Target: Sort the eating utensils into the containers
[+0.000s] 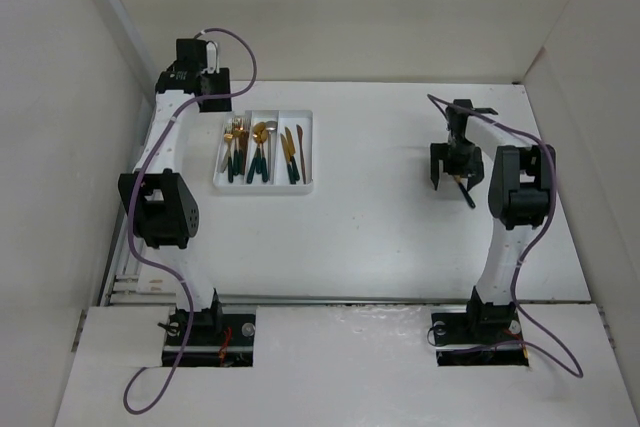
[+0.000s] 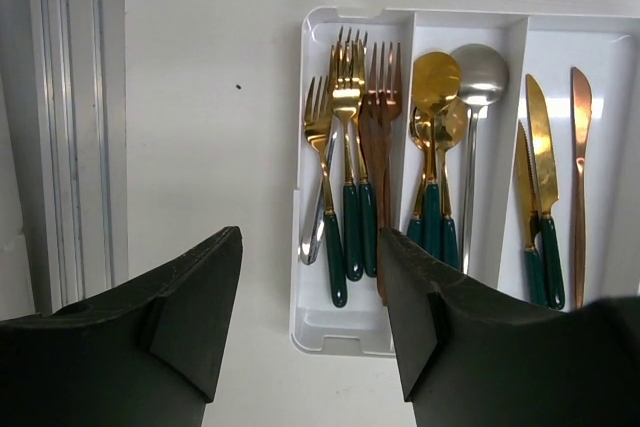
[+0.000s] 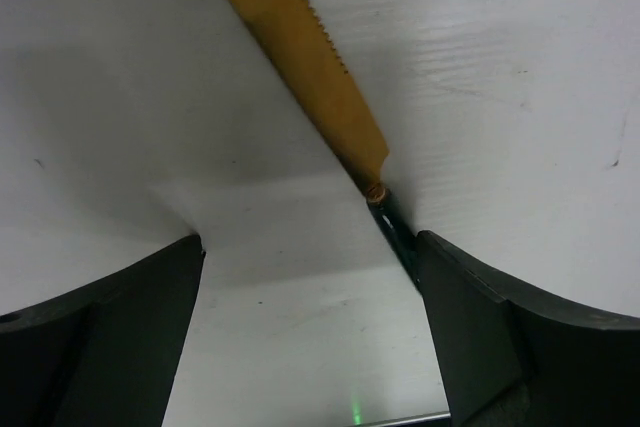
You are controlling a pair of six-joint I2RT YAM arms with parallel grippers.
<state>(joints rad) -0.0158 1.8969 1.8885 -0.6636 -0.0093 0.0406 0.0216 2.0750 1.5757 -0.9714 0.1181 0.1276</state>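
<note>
knife (image 3: 300, 57): flat on table (image 1: 380, 237), under right gripper (image 3: 310, 247), well apart from tray (image 2: 300, 247) | right jaws wide, empty | left gripper (image 2: 310, 239) jaws apart, empty, above tray | handling: likely light, stiff, slippery; pinch dark handle crosswise

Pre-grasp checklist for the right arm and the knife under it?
1. Right gripper open: ok.
2. Knife centred between the fingers: not ok, its dark handle runs up against one finger.
3. Knife lying flat on the table: ok.
4. Left gripper open and holding nothing: ok.
5. Room in the tray beside the stored knives: ok.
6. Left arm out of the way of a drop at the tray: cannot tell.
</note>
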